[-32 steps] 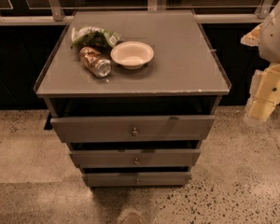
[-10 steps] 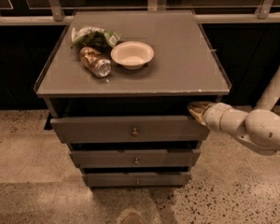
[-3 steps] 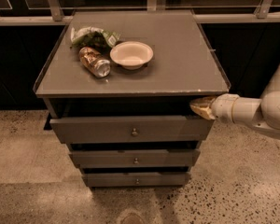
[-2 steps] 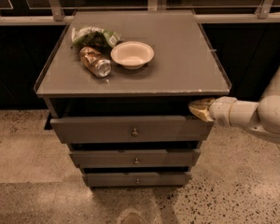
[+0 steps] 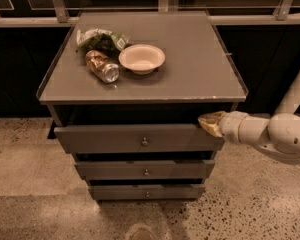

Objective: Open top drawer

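The top drawer (image 5: 115,139) is the widest grey front of three, with a small round metal knob (image 5: 144,142) at its centre. It stands slightly out from the cabinet, with a dark gap above it. My gripper (image 5: 206,121) comes in from the right on a white arm and sits at the drawer's top right corner, touching its upper edge.
On the grey cabinet top (image 5: 200,74) lie a white bowl (image 5: 141,58), a can on its side (image 5: 102,66) and a crumpled green bag (image 5: 97,37). Two narrower drawers (image 5: 145,170) sit below. A speckled floor (image 5: 260,204) surrounds the cabinet; glass railing runs behind.
The arm swung in from the right to the drawer's top right corner. Over the last second the gripper has stayed there with hardly any movement, and the drawer has not visibly shifted.
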Controlling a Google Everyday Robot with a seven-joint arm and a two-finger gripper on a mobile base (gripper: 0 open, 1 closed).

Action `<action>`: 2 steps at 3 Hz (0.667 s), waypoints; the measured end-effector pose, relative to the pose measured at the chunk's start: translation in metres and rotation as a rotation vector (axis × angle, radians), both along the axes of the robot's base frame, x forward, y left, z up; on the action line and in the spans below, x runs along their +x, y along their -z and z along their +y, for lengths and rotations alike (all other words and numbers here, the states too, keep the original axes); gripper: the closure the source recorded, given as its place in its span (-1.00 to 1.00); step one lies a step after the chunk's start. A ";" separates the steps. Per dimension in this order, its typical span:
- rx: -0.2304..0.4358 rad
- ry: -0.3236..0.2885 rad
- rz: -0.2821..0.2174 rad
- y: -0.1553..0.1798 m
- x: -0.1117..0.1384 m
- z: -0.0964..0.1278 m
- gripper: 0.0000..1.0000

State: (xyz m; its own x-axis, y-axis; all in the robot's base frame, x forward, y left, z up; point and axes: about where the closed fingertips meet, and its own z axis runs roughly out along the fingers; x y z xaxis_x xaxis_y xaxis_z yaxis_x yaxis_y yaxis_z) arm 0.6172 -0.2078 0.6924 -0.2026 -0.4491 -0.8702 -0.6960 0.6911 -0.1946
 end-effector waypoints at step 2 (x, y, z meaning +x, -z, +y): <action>-0.042 -0.026 -0.054 -0.009 0.038 0.012 1.00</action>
